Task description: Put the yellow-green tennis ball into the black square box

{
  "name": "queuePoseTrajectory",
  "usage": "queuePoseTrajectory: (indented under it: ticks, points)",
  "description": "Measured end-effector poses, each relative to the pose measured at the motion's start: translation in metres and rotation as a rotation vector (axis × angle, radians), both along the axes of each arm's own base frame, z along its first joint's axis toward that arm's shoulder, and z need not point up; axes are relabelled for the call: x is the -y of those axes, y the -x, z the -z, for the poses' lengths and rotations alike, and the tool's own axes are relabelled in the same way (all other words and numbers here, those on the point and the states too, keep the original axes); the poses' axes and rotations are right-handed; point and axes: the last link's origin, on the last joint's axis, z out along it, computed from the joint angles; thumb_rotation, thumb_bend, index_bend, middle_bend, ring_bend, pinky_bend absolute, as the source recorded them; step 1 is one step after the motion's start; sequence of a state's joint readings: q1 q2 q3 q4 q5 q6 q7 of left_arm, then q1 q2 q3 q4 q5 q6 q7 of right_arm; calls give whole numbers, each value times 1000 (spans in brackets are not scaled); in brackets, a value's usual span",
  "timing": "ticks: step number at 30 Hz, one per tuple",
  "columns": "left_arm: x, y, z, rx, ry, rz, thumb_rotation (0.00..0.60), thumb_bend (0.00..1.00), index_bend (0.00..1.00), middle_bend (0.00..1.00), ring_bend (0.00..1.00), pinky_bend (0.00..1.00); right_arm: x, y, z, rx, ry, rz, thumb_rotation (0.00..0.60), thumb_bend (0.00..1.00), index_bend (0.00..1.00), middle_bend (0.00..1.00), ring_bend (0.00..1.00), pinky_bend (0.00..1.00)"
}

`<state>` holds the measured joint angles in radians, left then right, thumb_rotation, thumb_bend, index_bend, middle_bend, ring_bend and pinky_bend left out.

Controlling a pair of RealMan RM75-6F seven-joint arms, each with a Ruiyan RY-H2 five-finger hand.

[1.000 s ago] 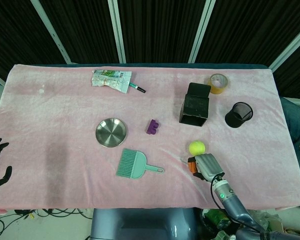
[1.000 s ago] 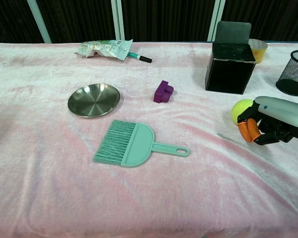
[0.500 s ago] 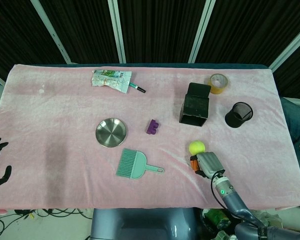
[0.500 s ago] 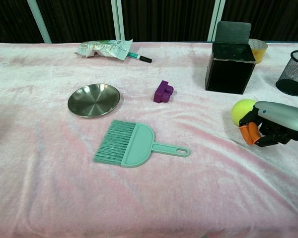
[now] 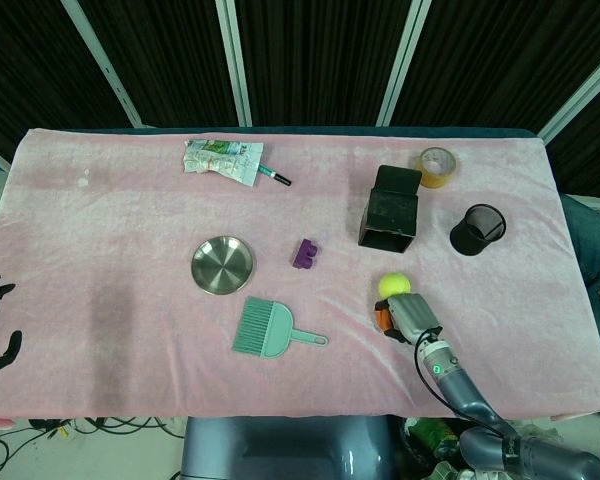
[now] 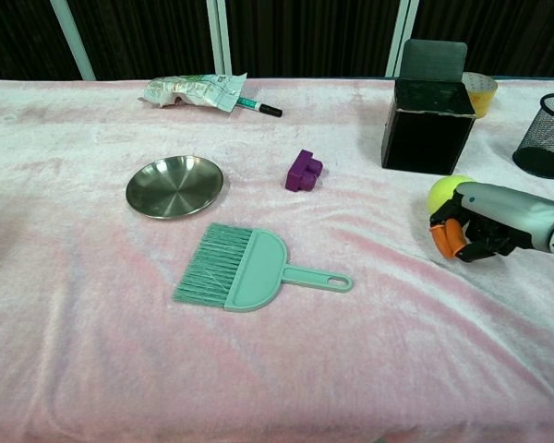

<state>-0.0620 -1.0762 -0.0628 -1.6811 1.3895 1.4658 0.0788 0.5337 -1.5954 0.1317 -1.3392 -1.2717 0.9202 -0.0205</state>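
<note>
Your head view looks steeply down from high up, taking in the whole pink table [image 5: 100, 230]. Your chest view sits low and closer, facing across it. Both share the right hand [image 5: 408, 320] [image 6: 480, 226] and the brush [image 5: 268, 330] [image 6: 245, 269] left of it.

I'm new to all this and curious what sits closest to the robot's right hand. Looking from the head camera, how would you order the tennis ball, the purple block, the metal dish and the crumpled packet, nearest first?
From the right hand:
1. Tennis ball, right at its fingers, just beyond.
2. Purple block, toward the table's middle.
3. Metal dish, farther left.
4. Crumpled packet, far back left.
</note>
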Motion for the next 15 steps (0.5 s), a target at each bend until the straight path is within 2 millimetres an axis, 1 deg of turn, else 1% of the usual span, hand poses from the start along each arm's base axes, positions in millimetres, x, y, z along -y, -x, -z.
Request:
queuePoseTrajectory:
  ticks: [7, 15]
  points:
    - [-1, 1, -1, 1, -4, -3, 600, 428, 168, 85, 33, 0, 22, -8, 4, -14, 33, -26, 600, 947, 968, 923, 1000, 1000]
    - [-1, 1, -1, -2, -5, -4, 600, 428, 168, 85, 33, 0, 37, -13, 6, -24, 41, -46, 600, 946, 969, 923, 1000, 1000]
